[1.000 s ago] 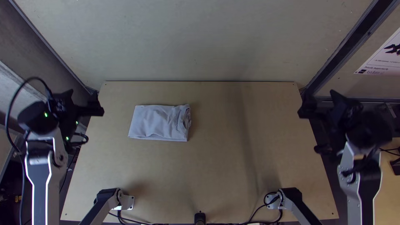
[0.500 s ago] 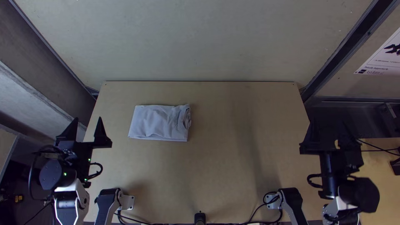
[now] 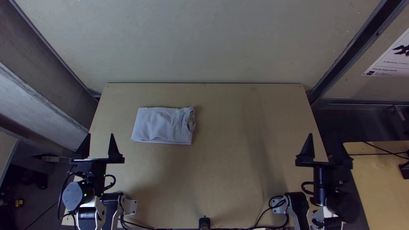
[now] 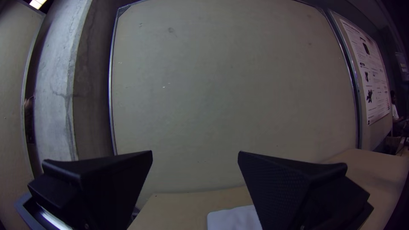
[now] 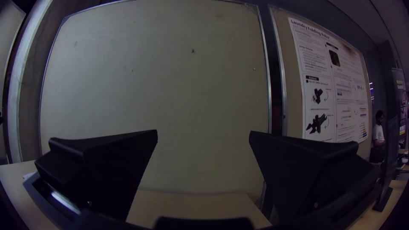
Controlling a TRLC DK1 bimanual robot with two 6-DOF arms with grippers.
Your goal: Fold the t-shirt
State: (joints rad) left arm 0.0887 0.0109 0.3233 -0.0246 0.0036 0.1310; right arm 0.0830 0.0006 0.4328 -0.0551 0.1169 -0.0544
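And there it lay, the pale grey-lilac cloth t-shirt, a compact, roughly rectangular packet on the light wooden table, left of the middle and towards the far edge! Its near edge ran fairly straight, while at the right-hand end the layers curled and bunched a little; how many folds lay inside, nobody could tell. Over by the table's left side, the left arm's black wide-fingered gripper stood wide, nothing between its fingers. Across at the right side, the matching black right gripper was spread just as wide, and empty too! Both pointed towards the pale upright wall panel, well apart from the cloth, a placing that seemed meant to leave the packet undisturbed, probably a resting pose. The folding looked all but finished, then, and with the cloth lying flat, nothing needed to hold it. Only that loose right end invited a tidy, and a careless pinch there might have lifted one layer and opened the packet!
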